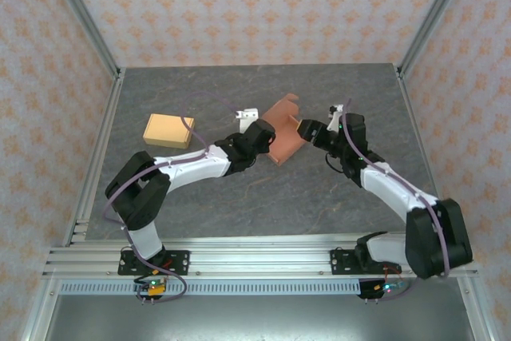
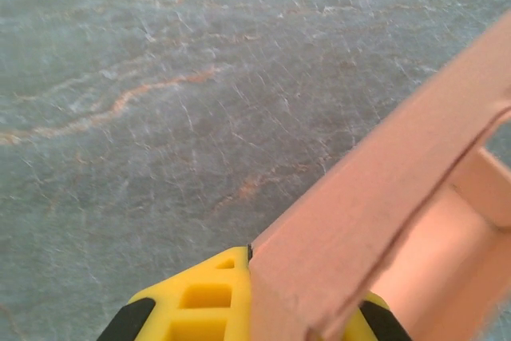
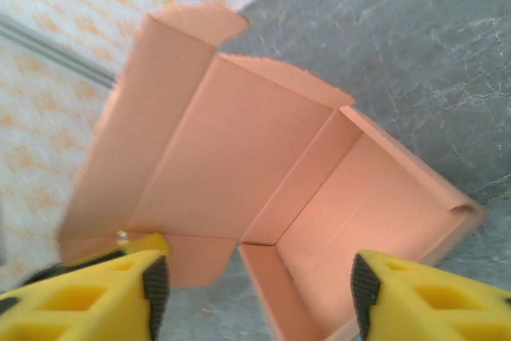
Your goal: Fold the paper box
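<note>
Top cam: the pink paper box [image 1: 283, 135] sits half-open in the middle of the table [image 1: 239, 197], right between the left gripper [image 1: 266, 135] and the right gripper [image 1: 306, 128], with a tan folded box [image 1: 168, 130] off to the left. Left wrist cam: its yellow fingers [image 2: 200, 309] are pinched tight on one box wall. Right wrist cam: that claw's fingers [image 3: 120, 289] are spread wide, straddling the box's open corner, gripping nothing.

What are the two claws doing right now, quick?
Left gripper: shut on the paper box wall.
Right gripper: open, holding nothing.
</note>
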Motion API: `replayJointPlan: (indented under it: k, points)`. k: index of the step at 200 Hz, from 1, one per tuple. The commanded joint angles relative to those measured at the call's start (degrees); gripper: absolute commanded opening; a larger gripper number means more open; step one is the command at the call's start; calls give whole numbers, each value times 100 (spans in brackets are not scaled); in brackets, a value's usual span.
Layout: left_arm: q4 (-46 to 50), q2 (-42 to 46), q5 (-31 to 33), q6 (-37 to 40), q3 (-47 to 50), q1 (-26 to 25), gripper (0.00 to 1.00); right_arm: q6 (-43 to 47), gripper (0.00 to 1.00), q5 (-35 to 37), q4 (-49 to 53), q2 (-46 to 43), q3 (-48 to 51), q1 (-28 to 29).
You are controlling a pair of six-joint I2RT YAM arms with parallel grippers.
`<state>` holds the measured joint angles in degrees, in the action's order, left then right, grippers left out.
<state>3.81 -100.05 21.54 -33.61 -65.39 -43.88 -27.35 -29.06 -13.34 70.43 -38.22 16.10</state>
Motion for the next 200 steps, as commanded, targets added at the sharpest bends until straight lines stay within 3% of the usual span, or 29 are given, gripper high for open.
replayJointPlan:
  k: [1,10,39,54,82,108,126,154,176,182,187,192,200]
  points:
    - [-210,232,718,839,-125,-25,0,-608,78,608,602,-359,-77,-79]
    - [-297,207,824,1122,-185,-22,0,-1030,83,704,721,-443,-112,-164]
    - [-773,86,788,2326,-274,133,0,-1916,84,570,1676,-42,-788,-638]
    - [-930,-5,226,2858,-331,378,0,-1955,85,332,2301,445,-1337,-945]
    - [-1049,-137,-1496,3213,-388,1048,0,-1758,87,-474,2556,1532,-2144,-1389]
    - [-1060,-180,-2379,3625,-511,1314,17,-2175,90,-1311,3693,2780,-3444,-1469]
    - [-867,-201,-2997,3642,-715,1449,44,-2423,92,-1358,4162,3231,-4035,-1452]
    - [-576,-66,-3333,3339,-860,1614,54,-2356,93,-1180,4301,3668,-4707,-1452]
    - [-564,356,-3035,2393,-631,1797,65,-1930,93,-1067,4839,4259,-5559,-1387]
    - [-526,492,-2906,1951,-572,1881,78,-1868,93,-1096,4958,4424,-5761,-1356]
    - [-513,588,-2859,1581,-507,1963,83,-1834,93,-1148,4998,4555,-5896,-1332]
    - [-531,684,-2815,1200,-404,2036,98,-1826,93,-1207,4997,4674,-6019,-1300]
    - [-628,806,-2657,479,-213,2131,100,-1809,93,-1315,4948,4843,-6187,-1244]
